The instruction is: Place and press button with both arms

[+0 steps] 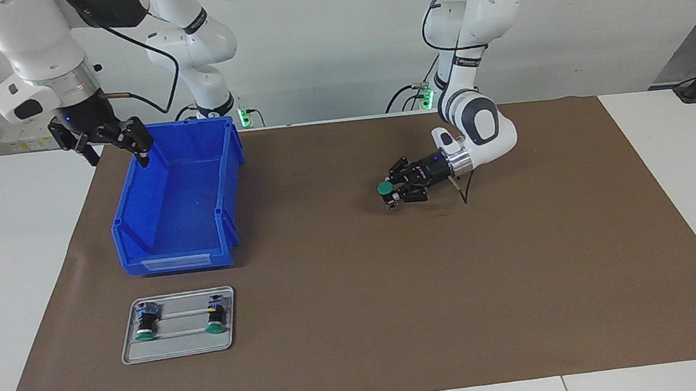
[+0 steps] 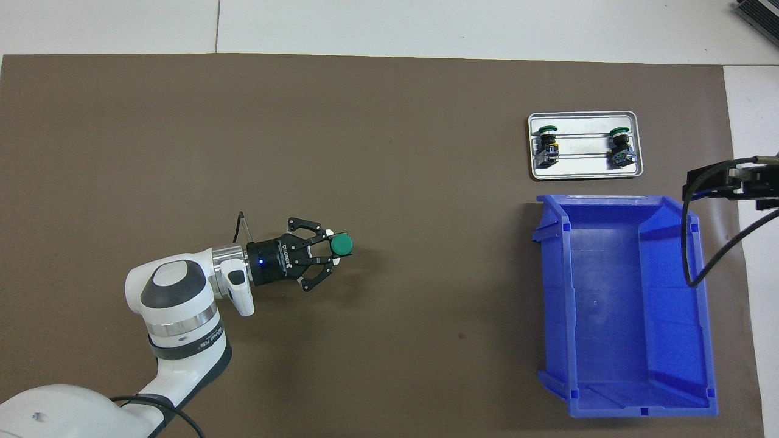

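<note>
Button point(image 1: 385, 187) with green cap up, clamped in left gripper point(image 1: 394, 193) low over brown mat point(image 1: 360, 322), toward left arm's end, well apart from everything else. Across facing view from its left side: right gripper point(image 1: 109, 140) raised, fingers spread wide and holding nothing, above outer wall of blue bin point(image 1: 177, 202); farther from robots than bin, metal tray point(image 1: 179, 347) with two more buttons point(image 1: 144, 323) lying on their sides; then mid-mat, held button.

The small green-capped, black-bodied push-button point(image 1: 388, 193) stands upright, cap upward, low over the brown mat's middle.
</note>
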`<state>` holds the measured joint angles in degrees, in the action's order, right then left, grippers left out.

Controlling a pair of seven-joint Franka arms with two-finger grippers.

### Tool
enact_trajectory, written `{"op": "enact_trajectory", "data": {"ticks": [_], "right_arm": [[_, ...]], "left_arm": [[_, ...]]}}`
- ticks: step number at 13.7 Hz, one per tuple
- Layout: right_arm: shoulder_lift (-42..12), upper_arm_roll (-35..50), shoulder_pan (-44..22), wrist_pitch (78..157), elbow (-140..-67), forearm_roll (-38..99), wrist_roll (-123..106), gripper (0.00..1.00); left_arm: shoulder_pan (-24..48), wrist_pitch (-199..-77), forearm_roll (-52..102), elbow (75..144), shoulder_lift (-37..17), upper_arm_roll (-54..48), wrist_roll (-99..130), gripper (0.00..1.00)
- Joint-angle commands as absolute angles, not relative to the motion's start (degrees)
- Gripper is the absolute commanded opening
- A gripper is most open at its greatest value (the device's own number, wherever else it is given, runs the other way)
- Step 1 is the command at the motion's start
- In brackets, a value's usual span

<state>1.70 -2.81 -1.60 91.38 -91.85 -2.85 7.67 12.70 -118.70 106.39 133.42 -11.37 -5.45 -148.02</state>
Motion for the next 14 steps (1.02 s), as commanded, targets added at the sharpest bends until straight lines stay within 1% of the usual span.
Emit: {"op": "enact_trajectory", "data": {"ticks": [1, 5, 9, 11, 12, 14], "right_arm": [[2.8, -2.7, -1.1, 91.9, -93.3, -2.5, 6.4, 1.0], [2.8, -2.7, -1.1, 91.9, -93.3, -2.6, 6.4, 1.0], [2.8, -2.7, -1.1, 91.8, -93.3, -2.6, 6.4, 1.0], [2.8, -2.7, -1.1, 91.8, -93.3, -2.6, 6.4, 1.0], [2.8, -2.7, -1.1, 91.8, -93.3, -2.6, 6.4, 1.0], [2.8, -2.7, -1.1, 91.8, -93.3, -2.6, 6.5, 1.0]], "left_arm": [[14.1, -122.2, 107.6, 124.2, -15.5, -5.0, -141.5, 0.34], [16.4, -131.6, 108.5, 114.8, -19.7, -5.4, -136.8, 0.34], [16.5, -135.5, 110.3, 111.0, -21.4, -6.3, -135.4, 0.34], [16.7, -135.2, 110.5, 111.0, -21.8, -6.4, -135.4, 0.36], [16.7, -133.6, 110.4, 112.0, -21.5, -6.4, -135.7, 0.4], [17.5, -132.0, 110.5, 115.7, -20.6, -6.3, -136.1, 0.4]]}}
